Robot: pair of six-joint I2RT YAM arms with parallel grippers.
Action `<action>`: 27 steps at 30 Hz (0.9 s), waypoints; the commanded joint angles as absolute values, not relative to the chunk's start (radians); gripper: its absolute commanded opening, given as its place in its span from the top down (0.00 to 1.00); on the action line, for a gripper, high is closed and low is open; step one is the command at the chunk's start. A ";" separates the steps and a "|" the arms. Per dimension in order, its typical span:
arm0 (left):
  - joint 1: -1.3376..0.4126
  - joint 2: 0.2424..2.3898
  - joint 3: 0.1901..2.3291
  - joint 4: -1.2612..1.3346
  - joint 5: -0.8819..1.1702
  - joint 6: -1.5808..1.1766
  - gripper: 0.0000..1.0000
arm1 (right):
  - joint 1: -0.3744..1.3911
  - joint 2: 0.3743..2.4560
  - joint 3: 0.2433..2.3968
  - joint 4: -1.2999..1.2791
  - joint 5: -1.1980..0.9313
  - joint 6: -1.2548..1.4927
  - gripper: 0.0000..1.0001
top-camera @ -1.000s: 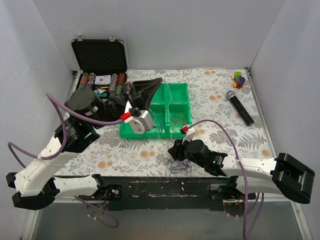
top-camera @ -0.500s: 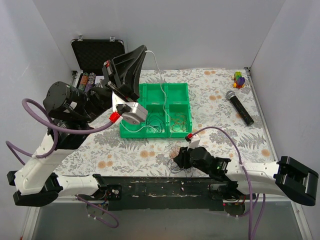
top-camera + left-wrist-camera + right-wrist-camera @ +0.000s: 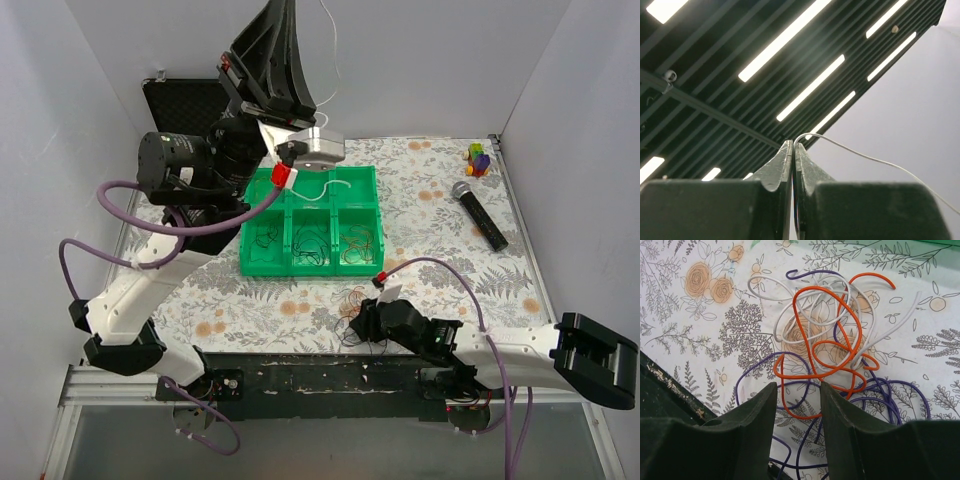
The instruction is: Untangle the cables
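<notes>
Left claw (image 3: 793,150) pressed together on a white wire (image 3: 865,159) (raised high); right claw (image 3: 797,392) spread above cables (image 3: 825,347) on surface (image 3: 700,335).

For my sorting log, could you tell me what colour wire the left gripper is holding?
White: a thin white wire, clearest in the left wrist view.

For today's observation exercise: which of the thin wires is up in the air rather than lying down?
The thin white wire, pinched in the left hand; the rest lie in the green plastic tray or tangled on the floral table.
</notes>
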State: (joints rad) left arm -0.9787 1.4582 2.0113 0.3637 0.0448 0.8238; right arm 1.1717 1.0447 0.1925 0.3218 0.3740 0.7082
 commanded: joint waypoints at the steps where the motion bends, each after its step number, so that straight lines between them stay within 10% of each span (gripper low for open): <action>1: -0.974 1.445 2.025 0.353 -0.076 0.727 1.00 | 1.218 0.974 0.231 0.266 0.436 0.692 0.52; 13: -0.796 1.427 1.585 0.472 -0.190 0.372 1.00 | 1.241 0.698 0.318 0.117 0.506 0.588 0.56; 27: -0.677 1.629 1.603 0.580 -0.221 0.126 1.00 | 1.241 0.689 0.465 0.022 0.629 0.517 0.56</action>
State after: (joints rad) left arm -0.6930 1.6081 1.5734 0.5201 -0.2153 0.1978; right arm 1.2377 0.6704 0.4168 0.0319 0.5770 0.5358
